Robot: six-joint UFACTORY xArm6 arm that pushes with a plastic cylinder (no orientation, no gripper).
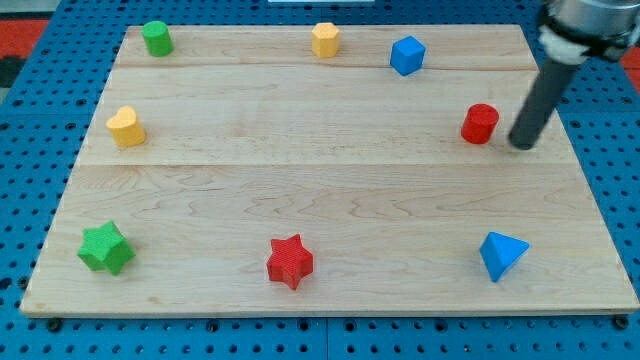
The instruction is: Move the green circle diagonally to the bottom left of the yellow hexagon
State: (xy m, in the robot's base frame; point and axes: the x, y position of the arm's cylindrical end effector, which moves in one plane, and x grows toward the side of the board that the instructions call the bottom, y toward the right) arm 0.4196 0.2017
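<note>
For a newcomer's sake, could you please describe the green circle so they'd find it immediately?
Start at the wooden board's top left corner in the view. The green circle stands there, above the yellow heart. The other green block, the star, sits at the bottom left and has points.

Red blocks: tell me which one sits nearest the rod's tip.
The red cylinder, just to the view's left of my tip near the right edge. The red star lies far off at the bottom centre.

A pale wooden board (pixel 330 190) lies on a blue perforated panel (pixel 40 90), evenly lit.
</note>
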